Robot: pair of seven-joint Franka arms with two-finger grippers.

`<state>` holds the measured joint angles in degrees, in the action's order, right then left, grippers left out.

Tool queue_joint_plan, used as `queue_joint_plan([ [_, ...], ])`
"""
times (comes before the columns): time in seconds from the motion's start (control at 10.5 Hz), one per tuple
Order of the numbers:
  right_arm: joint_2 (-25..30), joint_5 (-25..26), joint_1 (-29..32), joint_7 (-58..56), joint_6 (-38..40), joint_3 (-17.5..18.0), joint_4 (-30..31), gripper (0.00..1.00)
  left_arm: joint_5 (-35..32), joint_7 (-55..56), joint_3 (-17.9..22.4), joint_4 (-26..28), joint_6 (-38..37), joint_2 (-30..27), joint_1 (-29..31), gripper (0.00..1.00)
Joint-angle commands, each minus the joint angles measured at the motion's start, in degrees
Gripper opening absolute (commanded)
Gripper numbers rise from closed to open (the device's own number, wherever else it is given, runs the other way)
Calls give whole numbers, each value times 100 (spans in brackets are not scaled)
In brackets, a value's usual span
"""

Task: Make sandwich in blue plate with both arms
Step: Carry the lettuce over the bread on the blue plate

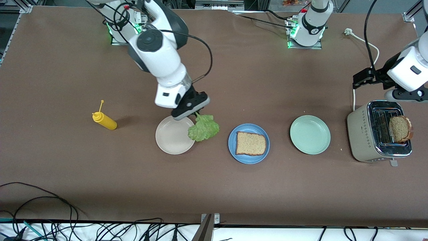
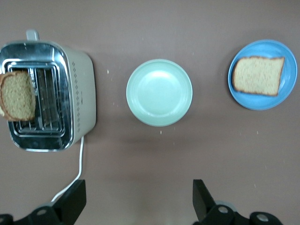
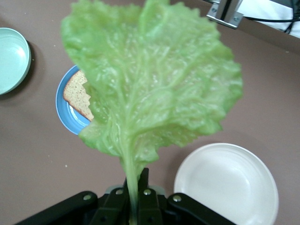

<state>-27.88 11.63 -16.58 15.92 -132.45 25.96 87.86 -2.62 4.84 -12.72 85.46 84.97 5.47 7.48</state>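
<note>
Lettuce leaf (image 1: 204, 128) is pinched by its stem in the right gripper (image 1: 197, 113), fingers closed tight on it, and it dangles over the rim of the cream-white plate (image 1: 174, 135) on the side facing the blue plate (image 1: 248, 143). That blue plate sits around the middle of the table with one brown bread slice (image 1: 251, 143) lying flat in it, no lettuce on it so far. Next along toward the left arm's end is the pale mint-green plate (image 1: 310, 134), then the toaster (image 1: 378, 132) by that table edge, with a second bread slice (image 1: 400, 128) poking up out of a slot. Left gripper (image 2: 139, 199) hangs above the table by the toaster, fingers spread wide with nothing between them. Yellow mustard bottle (image 1: 105, 121) lies toward the right arm's end.
</note>
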Motion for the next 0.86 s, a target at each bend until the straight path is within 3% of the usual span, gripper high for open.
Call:
queue_joint_plan([
  [0.0,-770,690,-537,866,-106,-38,-804,0,-72,105,-47,1344,775,-1014,87,100],
  [0.29,-1428,1129,-1065,1455,-220,-99,-1357,0,-72,113,-29,1254,652,-969,87,100],
  [0.48,-1807,1201,-1372,1502,-745,-256,-1578,0,-72,104,-3,1246,661,-960,87,100],
  [0.76,-2063,1210,-2136,1432,-1405,-1212,-1588,0,-72,104,32,1141,661,-864,174,100],
])
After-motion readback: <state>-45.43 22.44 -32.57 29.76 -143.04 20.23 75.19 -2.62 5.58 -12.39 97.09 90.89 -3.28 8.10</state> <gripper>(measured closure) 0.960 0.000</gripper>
